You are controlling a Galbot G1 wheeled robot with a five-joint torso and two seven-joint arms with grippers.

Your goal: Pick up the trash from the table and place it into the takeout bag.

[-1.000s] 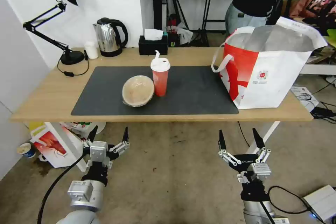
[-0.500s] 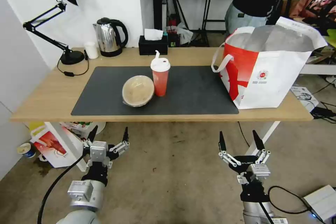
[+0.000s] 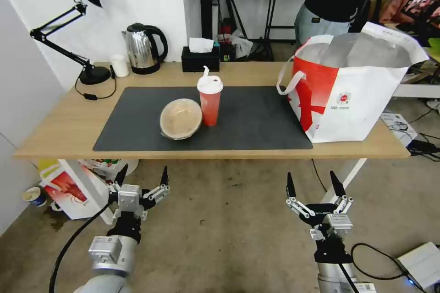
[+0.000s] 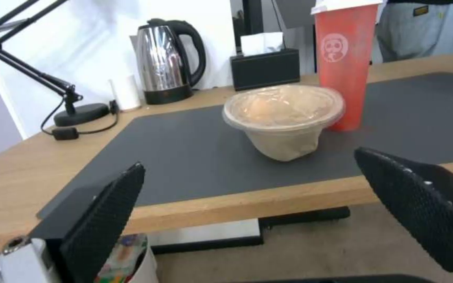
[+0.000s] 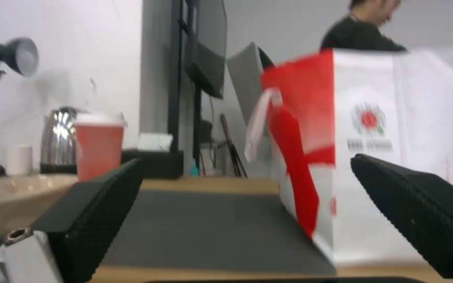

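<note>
Meanwhile, from the head view, we see our right gripper point(image 3: 313, 184) has barely moved since a moment ago, fingers spread, below the table point(image 3: 64, 123) edge; our left gripper point(image 3: 143, 176) stays put, also spread. On the dark mat point(image 3: 256, 119) the tan paper bowl point(image 3: 180, 118) touches the red lidded drink cup point(image 3: 210, 100); the takeout bag point(image 3: 353, 87) stands right. From the left wrist, kettle point(image 4: 166, 63) and tissue box point(image 4: 265, 67) stand behind the bowl. From the right wrist, the bag looms near.
</note>
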